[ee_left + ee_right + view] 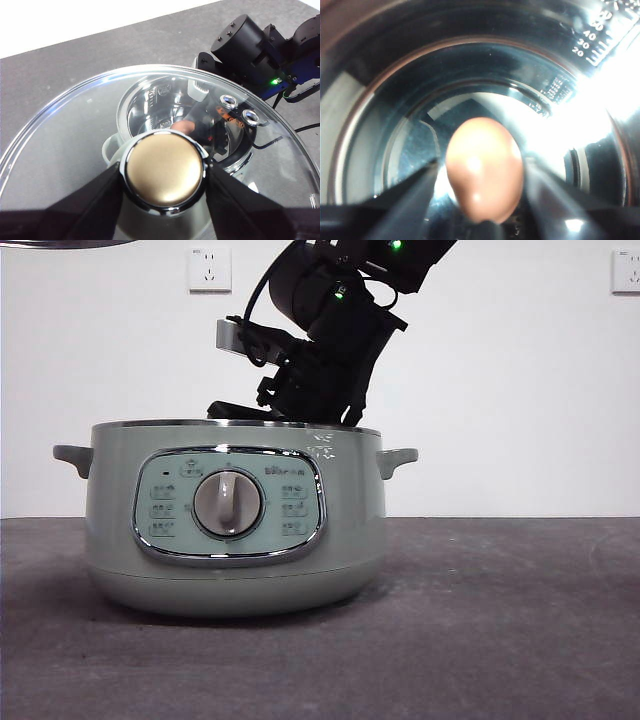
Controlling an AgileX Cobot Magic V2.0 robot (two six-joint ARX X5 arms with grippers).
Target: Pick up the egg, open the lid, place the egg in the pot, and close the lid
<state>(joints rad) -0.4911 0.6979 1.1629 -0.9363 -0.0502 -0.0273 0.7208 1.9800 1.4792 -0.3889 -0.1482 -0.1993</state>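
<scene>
The sage-green pot (pixel 120 540) stands open on the table, left of centre in the front view. My right arm (pixel 330 350) reaches down into it from above, so the gripper is hidden there. In the right wrist view my right gripper (pixel 484 172) is opening around the reddish-brown egg (pixel 484 165), inside the shiny steel pot bowl (pixel 560 85). My left gripper (pixel 164 172) is shut on the round knob (pixel 164 170) of the clear domed lid (pixel 75 130) and holds it above the pot (pixel 150 107). The lid's chrome rim (pixel 60 243) shows at the front view's top left corner.
The dark grey table (pixel 500 620) runs to a white wall behind. Two wall sockets (pixel 209 268) (pixel 626 270) sit high on the wall. The pot's side handles (pixel 397 458) stick out on both sides.
</scene>
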